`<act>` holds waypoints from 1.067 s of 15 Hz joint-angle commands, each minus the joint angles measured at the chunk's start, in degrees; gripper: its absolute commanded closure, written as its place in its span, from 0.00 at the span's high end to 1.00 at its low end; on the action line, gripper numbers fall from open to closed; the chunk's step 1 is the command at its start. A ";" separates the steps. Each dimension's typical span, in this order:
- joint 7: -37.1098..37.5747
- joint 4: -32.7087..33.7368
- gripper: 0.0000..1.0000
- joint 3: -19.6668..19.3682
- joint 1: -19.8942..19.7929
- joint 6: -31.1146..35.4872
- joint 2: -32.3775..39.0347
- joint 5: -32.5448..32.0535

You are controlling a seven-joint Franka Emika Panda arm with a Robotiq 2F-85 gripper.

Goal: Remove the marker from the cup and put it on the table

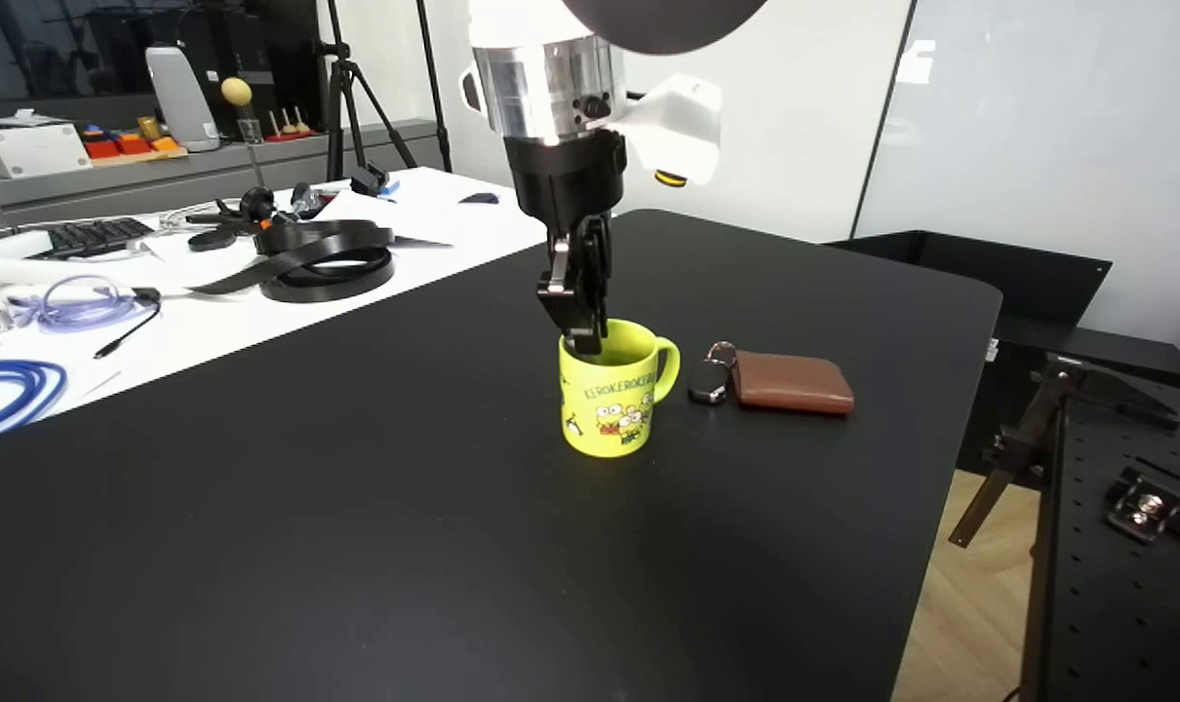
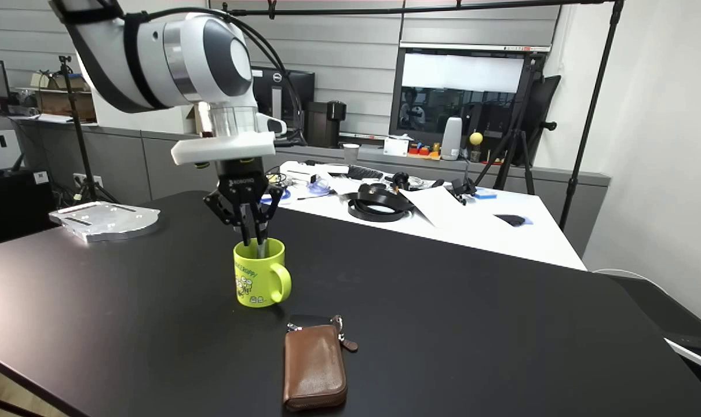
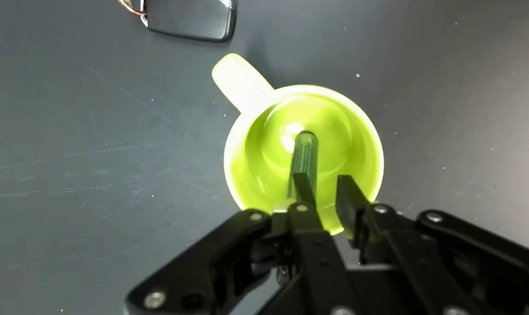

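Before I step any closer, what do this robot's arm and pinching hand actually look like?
The arm is pale and rounded, with a dark grey cap, black straps and black cables running along it. Lower down come a shiny metal collar and a white block. The gripper is black and jointed, with two slim fingers and small pale lettering, too small to read for sure.

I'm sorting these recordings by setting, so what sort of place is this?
Probably a robotics lab or technical workroom, though an office corner is possible: a robot arm, a black tripod, and a white table bearing a keyboard and coiled blue cable suggest it.
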 commanded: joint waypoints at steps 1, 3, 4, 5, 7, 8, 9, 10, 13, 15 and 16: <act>0.01 0.62 0.53 -0.40 0.74 -0.89 -0.63 0.12; -0.06 0.29 0.67 -0.33 0.74 -0.90 -1.19 0.27; 0.12 0.24 0.73 -0.36 0.87 -1.24 -1.53 0.15; 0.11 -0.03 0.81 -0.41 1.01 -1.21 -2.08 -0.28; 0.25 -0.07 0.95 -0.53 1.13 -0.99 -2.48 -0.64; 0.03 -0.04 0.99 -0.37 0.97 -0.92 -2.55 -0.06; -0.44 -0.09 1.00 -0.14 0.80 -0.94 -2.63 0.50; -0.44 -0.03 1.00 -0.15 0.81 -0.90 -2.56 0.50; 0.23 0.59 1.00 -0.49 1.06 -0.90 -1.72 -0.27; 0.15 0.97 0.75 -0.49 1.08 -1.14 -1.10 -0.30; 0.27 1.13 0.73 -0.58 1.16 -1.16 -0.78 -0.58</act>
